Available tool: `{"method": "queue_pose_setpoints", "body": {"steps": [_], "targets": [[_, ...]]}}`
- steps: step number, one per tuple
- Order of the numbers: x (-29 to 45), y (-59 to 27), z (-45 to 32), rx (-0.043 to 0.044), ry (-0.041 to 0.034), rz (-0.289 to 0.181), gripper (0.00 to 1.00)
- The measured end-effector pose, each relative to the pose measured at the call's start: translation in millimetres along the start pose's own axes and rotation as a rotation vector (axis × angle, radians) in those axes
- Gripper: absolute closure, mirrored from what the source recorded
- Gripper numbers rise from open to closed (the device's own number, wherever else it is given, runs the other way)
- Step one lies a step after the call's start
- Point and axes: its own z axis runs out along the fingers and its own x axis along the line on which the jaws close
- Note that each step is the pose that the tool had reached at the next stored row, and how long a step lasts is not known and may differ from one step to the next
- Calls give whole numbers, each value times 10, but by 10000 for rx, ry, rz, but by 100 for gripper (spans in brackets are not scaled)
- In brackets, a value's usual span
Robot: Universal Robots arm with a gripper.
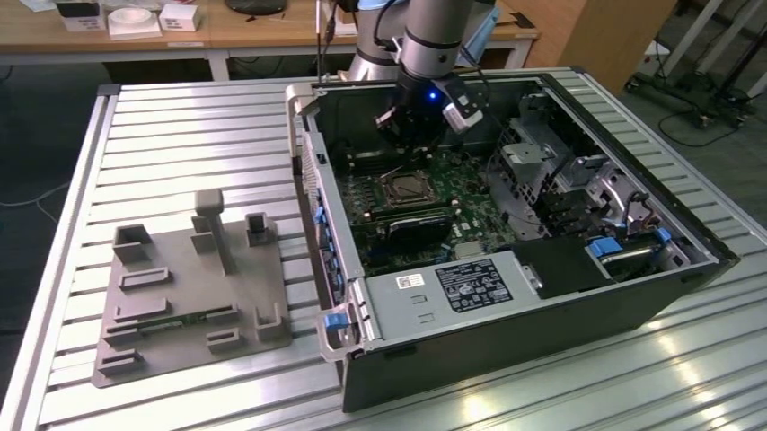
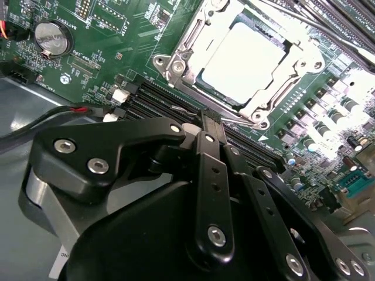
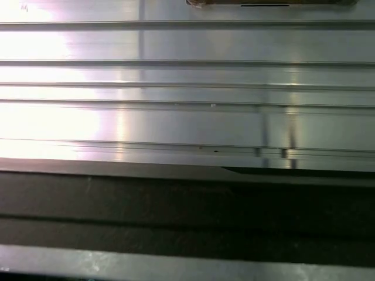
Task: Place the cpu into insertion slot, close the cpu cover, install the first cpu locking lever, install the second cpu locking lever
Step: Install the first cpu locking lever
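Progress: I see the silvery-grey square cpu (image 2: 245,60) seated in the silver-rimmed insertion slot (image 2: 176,63), thin silver frame cpu cover (image 2: 304,61) down; my black tool (image 2: 206,132), fingers together and empty, hovers beside it.

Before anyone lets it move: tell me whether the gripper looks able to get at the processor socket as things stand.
Probably yes. The computer case lies open on its side, and the gripper hangs inside it close to the processor socket. In the second wrist view nothing lies between them, only bare green board and black memory slots.

The tool (image 2: 206,126) hides part of the memory slots (image 2: 176,108) behind it.
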Motion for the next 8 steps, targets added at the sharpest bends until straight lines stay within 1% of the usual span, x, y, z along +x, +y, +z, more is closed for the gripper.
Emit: {"method": "queue_pose_setpoints", "body": {"steps": [8], "targets": [[-11, -1, 37, -1, 0, 1, 90]]}}
